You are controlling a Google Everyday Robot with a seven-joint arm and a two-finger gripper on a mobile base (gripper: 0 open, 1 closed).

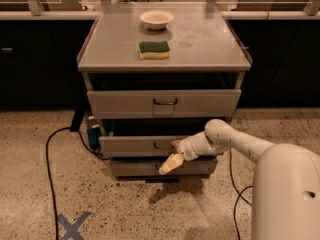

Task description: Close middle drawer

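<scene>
The middle drawer (131, 146) is a wide grey metal drawer with a low flat front and a small dark wire handle (161, 146) at its centre. It stands pulled out from the cabinet, with a dark gap above it. My gripper (171, 164) reaches in from the right on a white arm. It sits just below and right of the handle, against the drawer's front, its pale fingertips pointing down-left over the lowest drawer front (135, 168).
The taller top drawer (125, 104) is slightly out too. A white bowl (156, 19) and a green-yellow sponge (154, 49) lie on the cabinet top (210, 44). A black cable (49, 159) runs over the speckled floor at left. A blue tape cross (72, 226) marks the floor.
</scene>
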